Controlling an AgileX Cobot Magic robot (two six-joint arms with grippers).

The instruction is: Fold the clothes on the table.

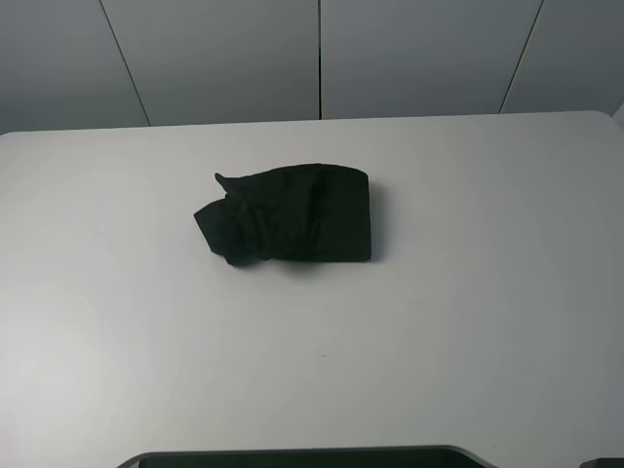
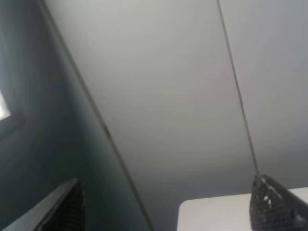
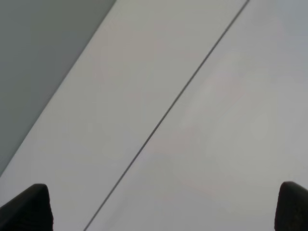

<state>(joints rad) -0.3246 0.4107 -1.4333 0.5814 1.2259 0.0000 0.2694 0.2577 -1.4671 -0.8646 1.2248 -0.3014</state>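
Now a black T-shirt [image 1: 291, 216] is seen lying on the white table [image 1: 487, 292], a little toward nine o'clock and twelve o'clock from the middle. It has been folded into a small bundle. The side at three o'clock is neat and straight. The side at nine o'clock is bunched and lumpy, with a little flap poking up. No print or label can be seen.

The cloth is judged to be soft, light and floppy. It would bend and slide easily when lifted. If more tidying is wanted, the lumpy end at nine o'clock should be pinched at its edge, where loose layers stick out.

No arm is seen over the table in the high view. The left claw [image 2: 168, 211] is pointed up at the wall panels, with only a corner of the table showing. Its two fingers are spread wide apart and nothing is held. The right claw [image 3: 166, 209] is also tipped up toward the wall. Its fingers are spread wide too, with nothing between them.
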